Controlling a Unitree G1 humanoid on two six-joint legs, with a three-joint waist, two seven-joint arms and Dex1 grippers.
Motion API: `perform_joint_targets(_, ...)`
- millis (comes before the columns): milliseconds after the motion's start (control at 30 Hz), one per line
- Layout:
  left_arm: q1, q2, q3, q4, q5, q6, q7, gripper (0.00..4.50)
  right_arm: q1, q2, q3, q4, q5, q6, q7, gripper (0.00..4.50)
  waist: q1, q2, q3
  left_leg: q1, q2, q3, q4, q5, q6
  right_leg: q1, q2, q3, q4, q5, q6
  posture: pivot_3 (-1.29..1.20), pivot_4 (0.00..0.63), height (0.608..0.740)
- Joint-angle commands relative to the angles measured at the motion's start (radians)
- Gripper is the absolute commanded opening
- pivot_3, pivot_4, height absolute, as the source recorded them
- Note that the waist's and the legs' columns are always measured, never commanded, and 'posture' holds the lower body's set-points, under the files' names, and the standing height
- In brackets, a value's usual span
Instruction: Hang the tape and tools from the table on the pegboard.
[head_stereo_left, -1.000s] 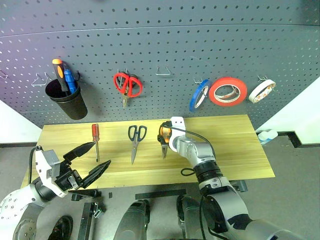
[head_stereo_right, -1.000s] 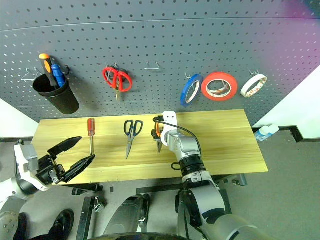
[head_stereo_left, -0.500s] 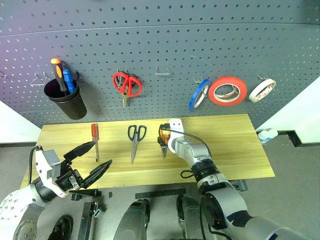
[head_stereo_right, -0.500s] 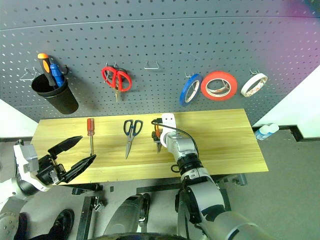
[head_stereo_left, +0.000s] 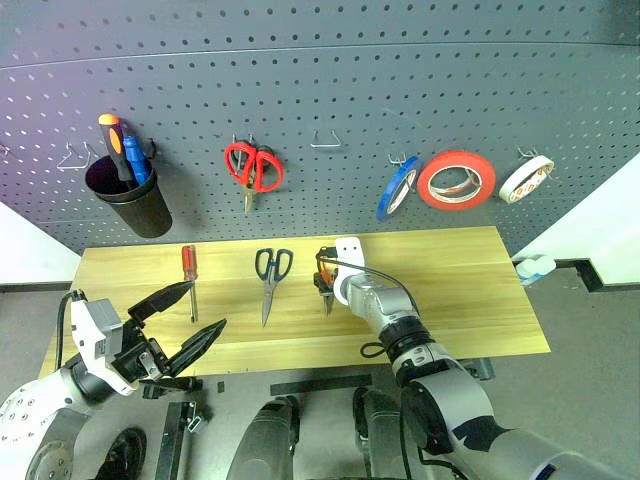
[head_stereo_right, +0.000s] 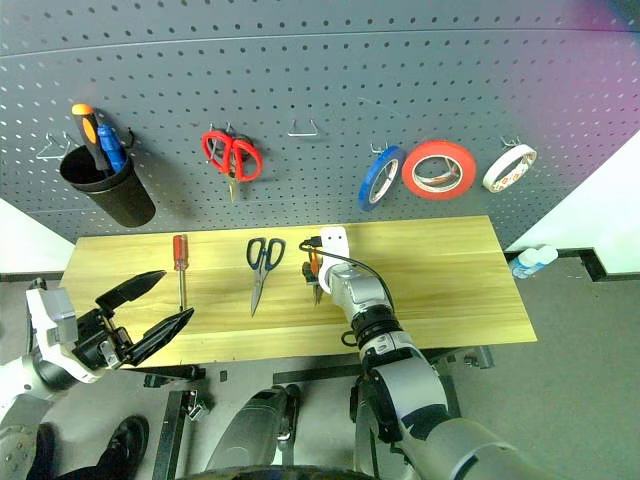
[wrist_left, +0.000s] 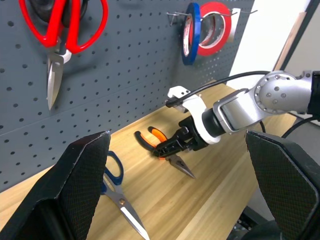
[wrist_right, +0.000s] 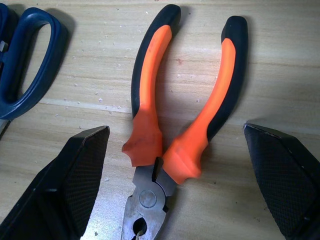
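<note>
While the right end effector straddles the pliers with fingers apart, its wrist hides their handles overhead

Matt planked-wood table

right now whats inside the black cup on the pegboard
Two screwdrivers stand in the black cup: an orange-handled screwdriver and a blue-handled screwdriver, handles up. Their shafts and tips are hidden by the cup's wall.
</note>
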Motion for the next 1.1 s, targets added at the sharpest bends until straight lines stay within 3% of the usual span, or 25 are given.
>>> perform_joint_targets(33, 0.02, 0.006, 0.032, -0.053, -0.032, 0.002, 0.009, 4.5, -0.017, 0.07, 0.008, -0.038, 0.005, 0.014, -0.007, 4.49, 0.0, 0.0, 0.005, 0.0, 0.0, 0.0, 0.0, 0.0, 0.0, 0.0, 0.0, 0.0, 0.0, 0.0, 0.0, 0.16, 0.312, 0.74)
perform_joint_targets(600, 0.03, 0.003, 0.016, -0.071, -0.031, 0.002, 0.024, 4.5, 0.058, 0.057, 0.083, -0.129, -0.023, 0.049, -0.01, 4.49, 0.0, 0.001, 0.025, -0.005, 0.0, 0.0, -0.003, 0.0, 0.0, -0.005, 0.0, 0.0, -0.002, -0.001, 0.001, 0.15, 0.318, 0.74)
perform_joint_targets(867, 0.03, 0.002, 0.015, -0.074, -0.032, 0.004, 0.028, 4.5, 0.042, 0.057, 0.05, -0.084, -0.015, 0.017, -0.03, 4.49, 0.0, 0.001, 0.026, -0.006, 0.0, 0.0, -0.003, 0.0, 0.0, -0.005, 0.0, 0.0, -0.002, -0.001, 0.001, 0.16, 0.315, 0.74)
perform_joint_targets(967, 0.037, 0.002, 0.017, -0.079, -0.033, 0.003, 0.03, 4.5, 0.043, 0.058, 0.05, -0.063, -0.02, 0.005, -0.032, 3.88, 0.0, 0.001, 0.026, -0.006, 0.0, -0.001, -0.003, 0.0, 0.0, -0.005, 0.0, 0.0, -0.002, -0.001, 0.001, 0.17, 0.317, 0.74)
perform_joint_targets(1100, 0.043, 0.002, 0.02, -0.084, -0.035, 0.003, 0.033, 4.5, 0.049, 0.055, 0.083, -0.056, -0.042, -0.004, -0.014, 2.49, 0.0, 0.001, 0.026, -0.006, 0.0, -0.001, -0.003, 0.0, 0.0, -0.005, 0.0, 0.0, -0.002, -0.001, 0.001, 0.17, 0.32, 0.74)
